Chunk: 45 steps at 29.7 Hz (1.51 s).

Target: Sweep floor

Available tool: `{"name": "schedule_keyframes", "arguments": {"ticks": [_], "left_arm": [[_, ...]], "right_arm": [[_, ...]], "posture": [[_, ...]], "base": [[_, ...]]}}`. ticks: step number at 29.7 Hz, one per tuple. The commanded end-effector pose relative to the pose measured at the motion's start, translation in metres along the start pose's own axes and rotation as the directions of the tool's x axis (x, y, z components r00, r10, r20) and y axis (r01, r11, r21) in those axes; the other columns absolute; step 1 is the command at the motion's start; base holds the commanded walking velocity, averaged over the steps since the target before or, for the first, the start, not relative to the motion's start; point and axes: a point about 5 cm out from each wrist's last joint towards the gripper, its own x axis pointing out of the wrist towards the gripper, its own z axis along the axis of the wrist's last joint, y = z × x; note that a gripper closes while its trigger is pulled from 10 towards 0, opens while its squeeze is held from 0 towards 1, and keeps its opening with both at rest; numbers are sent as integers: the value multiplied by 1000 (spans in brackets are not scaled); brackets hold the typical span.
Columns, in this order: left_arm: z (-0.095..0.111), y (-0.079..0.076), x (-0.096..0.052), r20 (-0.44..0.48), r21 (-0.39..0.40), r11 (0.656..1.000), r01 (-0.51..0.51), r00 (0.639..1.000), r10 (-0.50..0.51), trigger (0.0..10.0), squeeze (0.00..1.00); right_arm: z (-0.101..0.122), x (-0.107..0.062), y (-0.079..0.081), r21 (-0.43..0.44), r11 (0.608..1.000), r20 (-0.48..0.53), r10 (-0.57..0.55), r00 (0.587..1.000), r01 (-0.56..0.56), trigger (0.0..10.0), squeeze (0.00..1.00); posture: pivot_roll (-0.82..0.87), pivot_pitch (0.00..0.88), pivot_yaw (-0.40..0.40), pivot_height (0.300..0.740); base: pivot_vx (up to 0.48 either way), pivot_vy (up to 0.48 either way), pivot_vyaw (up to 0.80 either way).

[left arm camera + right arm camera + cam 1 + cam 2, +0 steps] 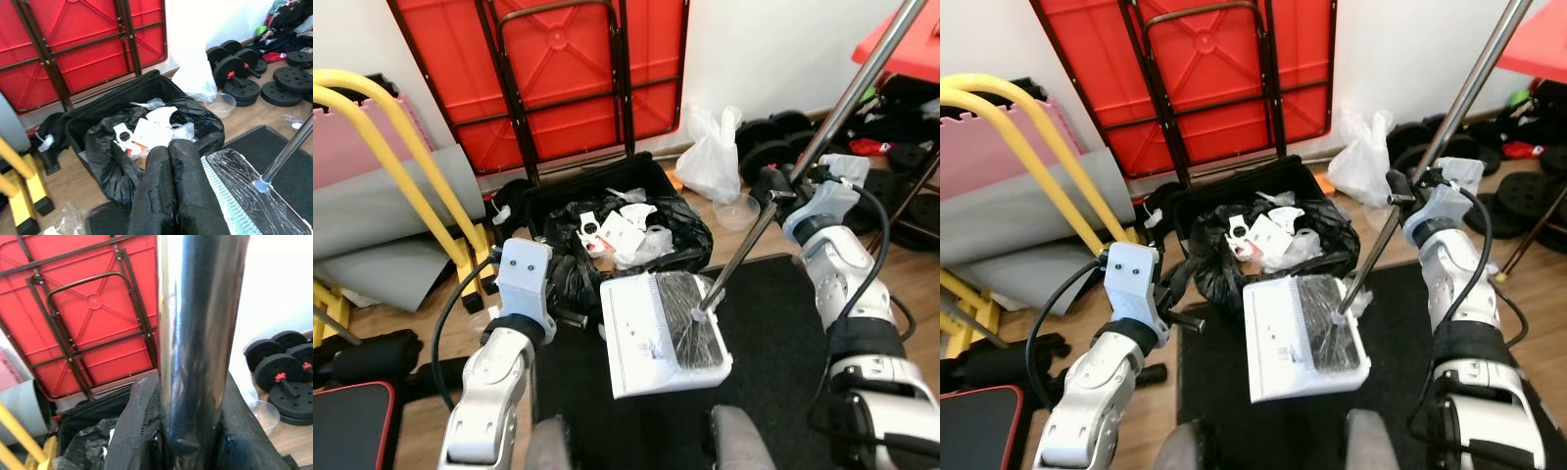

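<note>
At the centre of the frame a white dustpan (pixel 651 338) sits on a black mat (pixel 773 372), with the broom's dark bristle head (pixel 690 318) resting in it and its metal pole (pixel 803 162) slanting to the upper right. The right hand (pixel 781 186) is clamped around that pole. The left hand (pixel 171 191), fingers pressed together and empty, points toward a black bin bag (pixel 607 240) full of white scraps. Behind stand a red folded table (pixel 548 69), a white plastic bag (pixel 710 157) and dumbbells (pixel 234 73).

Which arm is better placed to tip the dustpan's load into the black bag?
Probably the left. Its tool, fingers shut, is at the white dustpan's near edge beside the black bag. The right tool is clamped on the broom pole.
</note>
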Motion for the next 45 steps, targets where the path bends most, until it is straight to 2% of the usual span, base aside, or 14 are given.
{"name": "schedule_keyframes", "arguments": {"ticks": [1,14,16,19,20,21,22,23,29,45], "left_arm": [[-5,4,-1,-13,3,998,-62,998,62,10000,0],[-4,5,-1,-8,8,998,-66,998,66,10000,0],[-4,5,-2,-6,10,997,-71,997,71,10000,0],[-4,5,-2,-6,10,997,-71,997,71,10000,0],[-4,5,-2,-4,10,997,-74,997,74,10000,0],[-4,5,-2,-4,10,997,-74,997,74,10000,0],[-4,6,-2,-1,10,997,-80,997,80,10000,0],[-4,6,-2,0,11,997,-80,997,80,10000,0],[-3,6,-1,8,16,996,-83,997,83,10000,0],[0,8,-1,36,39,996,-85,996,84,10000,0]], "right_arm": [[12,3,9,16,999,60,33,998,-34,10000,0],[8,-6,18,14,998,50,66,997,-67,10000,0],[8,-17,21,5,997,39,82,996,-82,10000,0],[8,-17,21,5,997,39,82,996,-82,10000,0],[8,-24,21,1,997,32,82,996,-82,10000,0],[8,-24,21,1,997,32,82,996,-82,10000,0],[12,-43,25,-28,995,28,94,995,-94,10000,0],[14,-49,27,-37,994,28,100,995,-99,10000,0],[17,-68,33,-76,989,10,128,992,-127,10000,0],[20,-72,39,-70,990,-13,118,993,-119,10000,0]], "posture": [[-112,0,-1,655],[-112,0,-1,705],[-115,0,-6,720],[-115,0,-6,720],[-116,0,-16,725],[-116,0,-16,725],[-126,0,-18,735],[-126,0,-18,740],[-132,0,-22,740],[-124,0,-19,740]], "base": [[0,0,0],[0,0,0],[0,0,0],[0,0,0],[0,0,0],[0,0,0],[0,0,0],[0,0,0],[0,0,0],[0,0,0]]}}
